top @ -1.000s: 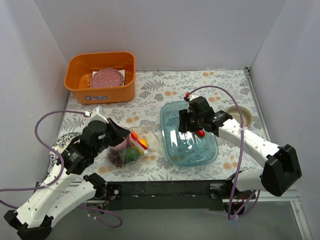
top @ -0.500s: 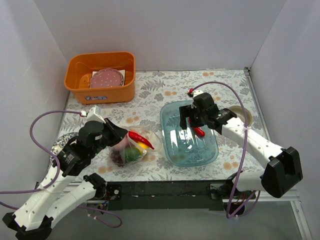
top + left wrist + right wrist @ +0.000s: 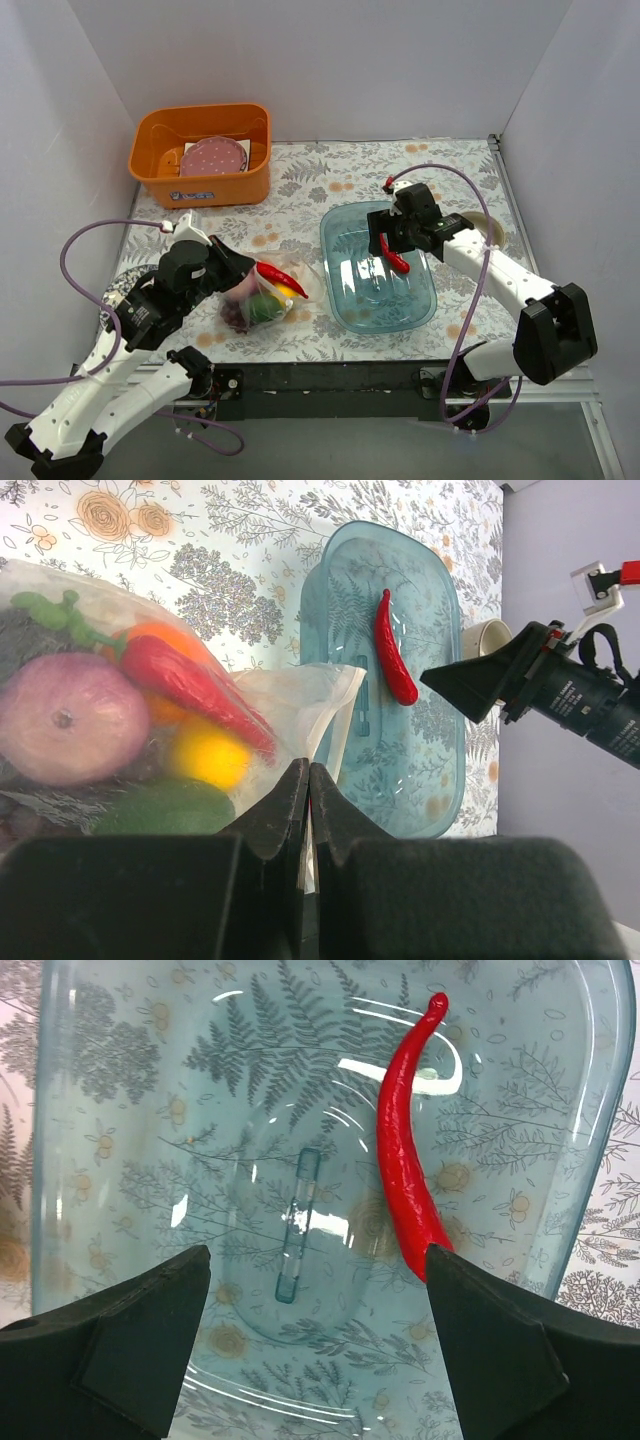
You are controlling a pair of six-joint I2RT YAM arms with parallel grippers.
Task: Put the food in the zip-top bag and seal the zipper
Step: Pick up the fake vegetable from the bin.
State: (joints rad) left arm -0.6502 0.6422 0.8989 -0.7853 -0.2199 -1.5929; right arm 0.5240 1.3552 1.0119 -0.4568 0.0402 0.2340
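The clear zip-top bag (image 3: 272, 298) lies left of centre with food in it: a red chili (image 3: 190, 685), an orange, a yellow lemon (image 3: 210, 755), a green fruit (image 3: 160, 805) and a purple piece (image 3: 70, 715). My left gripper (image 3: 243, 285) is shut on the bag's edge (image 3: 300, 705) near its mouth. A second long red chili (image 3: 393, 254) lies loose in the blue tray (image 3: 345, 300). My right gripper (image 3: 397, 238) hovers over it, open and empty; in the right wrist view the chili (image 3: 405, 1160) lies by the right finger (image 3: 490, 1340).
An orange bin (image 3: 200, 187) at the back left holds the pink dotted plate (image 3: 212, 155). A white ring-shaped object (image 3: 480, 230) sits right of the tray. A patterned dish (image 3: 108, 305) lies under my left arm. White walls enclose the table.
My right gripper has moved back and to the right over the tray, showing more of the chili. My left gripper shifted slightly with the bag edge.
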